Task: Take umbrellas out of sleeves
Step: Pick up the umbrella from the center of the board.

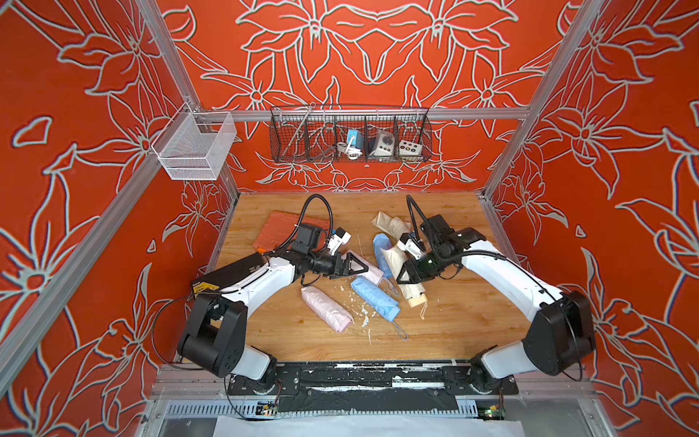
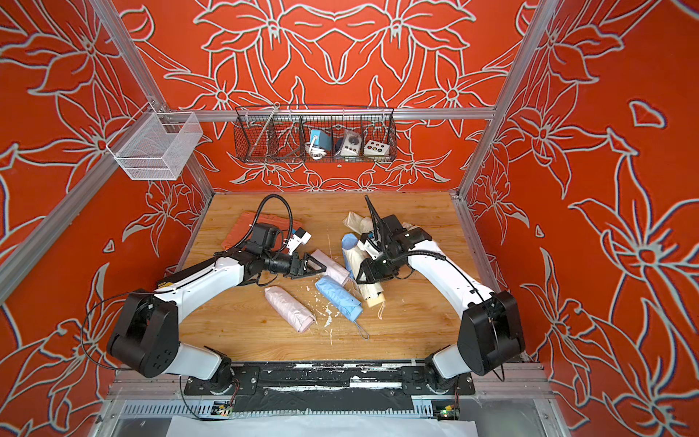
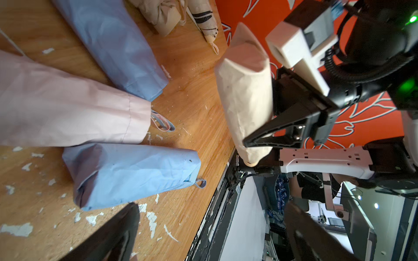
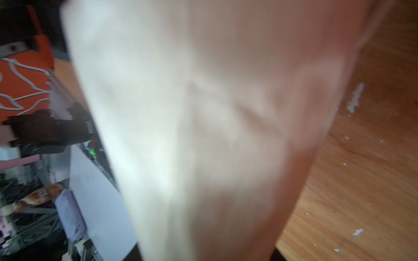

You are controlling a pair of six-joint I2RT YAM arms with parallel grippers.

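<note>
I get both top views from high overhead, looking steeply down on the whole wooden table (image 1: 454,321). My left wrist camera looks low across it; the right wrist one sits hard against the cream umbrella (image 4: 203,113) (blurred), which both wrist views share.

Umbrellas (image 1: 327,308) ctr table (image 1: 472,321), case (image 1: 278,229) rear-L.
</note>
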